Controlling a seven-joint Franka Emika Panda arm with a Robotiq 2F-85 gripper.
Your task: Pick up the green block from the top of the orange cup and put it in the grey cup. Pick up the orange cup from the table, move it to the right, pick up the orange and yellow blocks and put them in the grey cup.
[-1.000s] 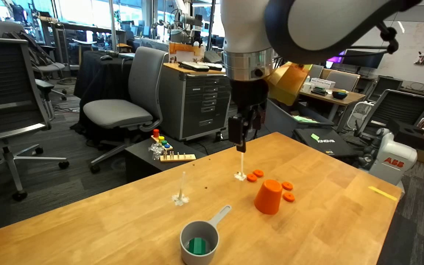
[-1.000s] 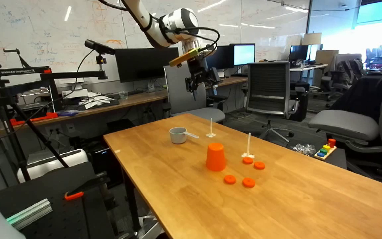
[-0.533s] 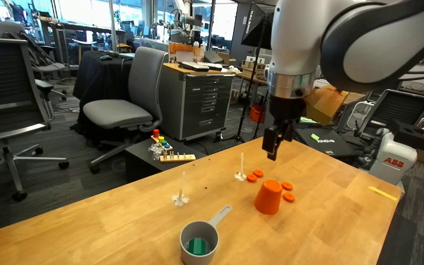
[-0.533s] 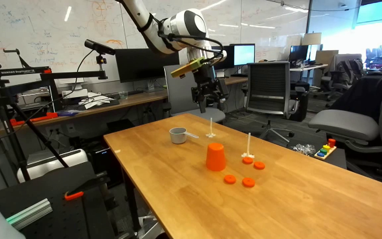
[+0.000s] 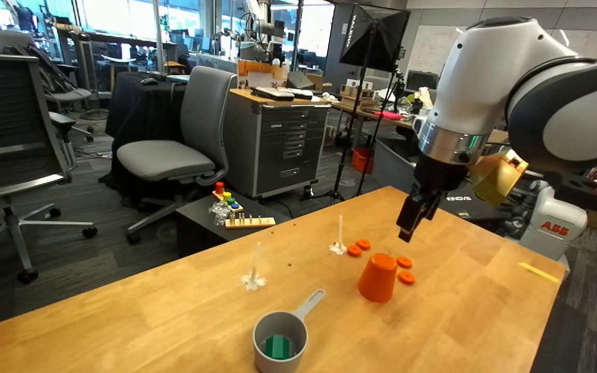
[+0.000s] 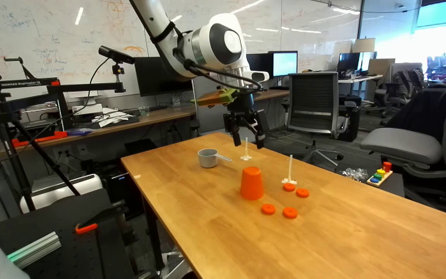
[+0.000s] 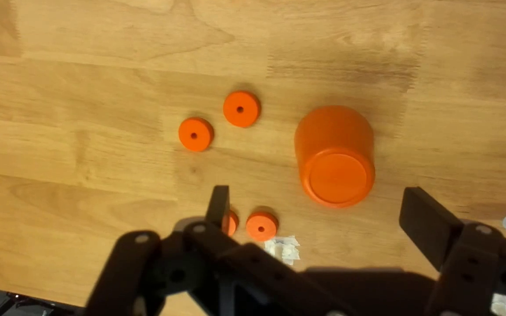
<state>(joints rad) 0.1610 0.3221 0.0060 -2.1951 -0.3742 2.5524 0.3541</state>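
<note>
The one gripper hangs above the wooden table with its two fingers standing wide apart, and in the wrist view the single orange cup, upside down, appears between and beyond the fingertips. One green block sits inside the one grey measuring cup, which stands upright apart from the orange cup. Four orange discs lie in two pairs near the orange cup, three showing a central hole in the wrist view, the fourth partly hidden by a finger; one pair rests just beside one of two thin upright pegs, each set in a patch of white tape.
</note>
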